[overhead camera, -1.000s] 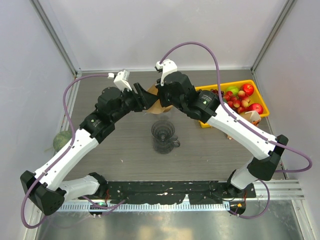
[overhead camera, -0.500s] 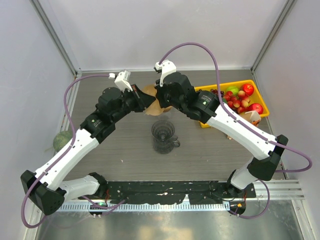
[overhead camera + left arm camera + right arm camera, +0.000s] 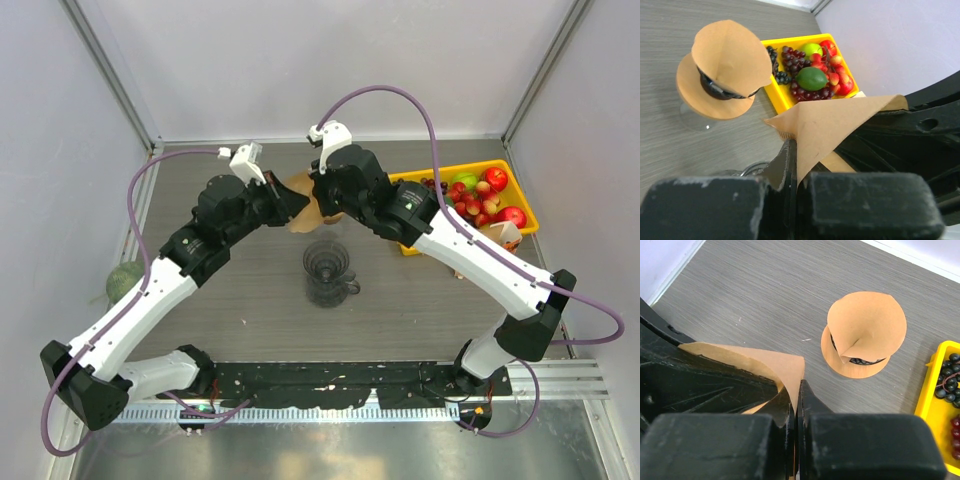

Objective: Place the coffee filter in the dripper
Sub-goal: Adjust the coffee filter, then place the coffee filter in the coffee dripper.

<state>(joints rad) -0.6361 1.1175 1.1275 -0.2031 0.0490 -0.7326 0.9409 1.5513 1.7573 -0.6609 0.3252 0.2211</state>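
Observation:
A brown paper coffee filter (image 3: 297, 190) hangs above the back middle of the table, pinched from both sides. My left gripper (image 3: 287, 201) is shut on one edge of the filter (image 3: 835, 120). The right gripper (image 3: 316, 198) is shut on the opposite edge (image 3: 767, 365). The left wrist view has the paper fanning out from the left gripper (image 3: 797, 167), and the right wrist view has it curling out of the right gripper (image 3: 796, 402). The glass dripper (image 3: 326, 270), ribbed with a side handle, stands on the table just in front of and below both grippers.
A round wooden-collared holder (image 3: 860, 365) with another brown filter (image 3: 732, 57) in it stands on the table beyond the grippers, hidden under the arms from above. A yellow tray (image 3: 430, 172) of fruit lies back right. A green ball (image 3: 122, 282) rests at the left edge.
My left gripper has closed on the filter's edge; a second ago its jaws stood apart. The filter has stayed in place. The right gripper kept its grip.

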